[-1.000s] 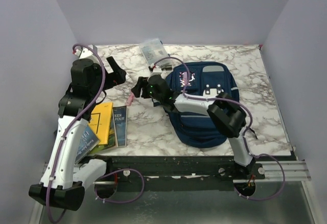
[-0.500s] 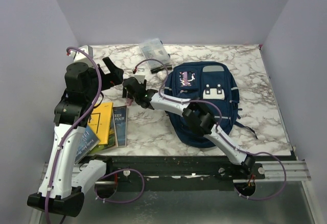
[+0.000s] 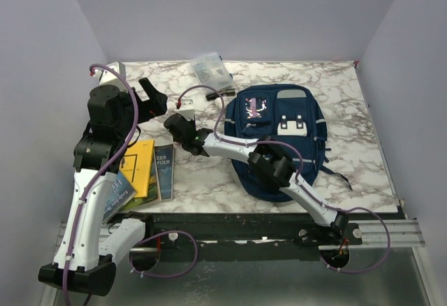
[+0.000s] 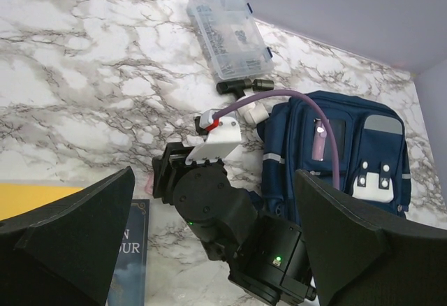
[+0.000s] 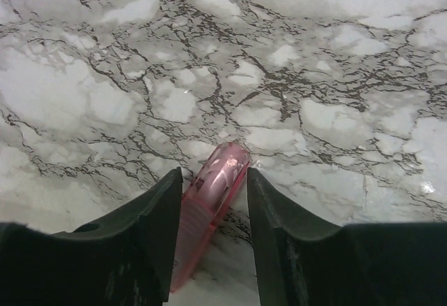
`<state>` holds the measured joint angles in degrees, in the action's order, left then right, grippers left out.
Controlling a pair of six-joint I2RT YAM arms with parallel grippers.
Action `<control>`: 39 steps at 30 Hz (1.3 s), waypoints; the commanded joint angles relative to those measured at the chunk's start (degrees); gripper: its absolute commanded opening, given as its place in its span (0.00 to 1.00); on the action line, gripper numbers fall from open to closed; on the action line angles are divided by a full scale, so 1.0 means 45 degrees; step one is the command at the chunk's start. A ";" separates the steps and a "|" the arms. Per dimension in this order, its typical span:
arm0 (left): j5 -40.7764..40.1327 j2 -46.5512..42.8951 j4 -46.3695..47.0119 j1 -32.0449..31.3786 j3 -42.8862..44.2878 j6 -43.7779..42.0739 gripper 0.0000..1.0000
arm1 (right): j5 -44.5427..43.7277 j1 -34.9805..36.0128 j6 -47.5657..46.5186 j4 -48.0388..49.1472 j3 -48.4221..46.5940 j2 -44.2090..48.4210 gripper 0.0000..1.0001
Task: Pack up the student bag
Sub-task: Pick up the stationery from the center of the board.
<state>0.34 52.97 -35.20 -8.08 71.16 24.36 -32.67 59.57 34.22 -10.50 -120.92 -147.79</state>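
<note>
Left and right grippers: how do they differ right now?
The left gripper hangs open above the table with nothing between its fingers; the right gripper is low at the marble, its fingers straddling a pink eraser-like item. The left sits farther from the clear box; the right reaches left, away from the bag. Both are black two-finger grippers.

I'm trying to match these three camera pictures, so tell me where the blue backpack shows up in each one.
Top external: the backpack lies right of centre on the marble table, partly under the right arm.
Left wrist: the backpack sits at the right, beyond the right arm.
Right wrist: not in view; only marble and a pink thing between the right hand's fingers.
Shared landmark: the marble tabletop.
</note>
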 commanded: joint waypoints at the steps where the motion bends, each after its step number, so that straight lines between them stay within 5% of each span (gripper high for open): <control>1: -0.0079 0.0098 0.0166 0.0093 -0.0129 -0.0082 0.96 | 0.1198 0.0111 -0.0991 -0.1644 0.1945 -0.0177 0.40; 8: 0.0383 0.0517 0.0147 0.0093 -0.0129 -0.0081 0.96 | 0.1909 0.0112 -0.1713 -0.1484 0.3988 0.0654 0.34; 15: 0.1031 0.0982 0.0109 0.0088 -0.0053 -0.0005 0.96 | 0.3400 0.0102 -0.2170 -0.0056 0.8408 0.3102 0.35; 20: 0.1780 0.1651 0.0074 0.0100 -0.0012 0.0141 0.96 | 0.3959 0.0107 -0.2018 0.1249 1.0448 0.4386 0.15; 24: 0.3329 0.2630 0.0136 0.0265 -0.0046 0.0541 0.97 | 0.3902 0.0114 -0.1951 0.2633 1.1497 0.5207 0.01; 31: 0.7765 0.5588 0.0663 0.0935 -0.0315 0.1813 0.97 | 0.4408 0.0073 -0.2045 0.5543 1.3570 0.7322 0.01; 39: 1.1883 0.7853 0.3467 0.1325 -0.1875 0.4343 0.97 | 0.4840 -0.0014 -0.2281 0.4979 1.3624 0.7629 0.01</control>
<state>40.73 86.91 -27.59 -2.61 66.08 36.45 -13.65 59.51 25.58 18.44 -61.54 -112.81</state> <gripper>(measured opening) 0.974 0.025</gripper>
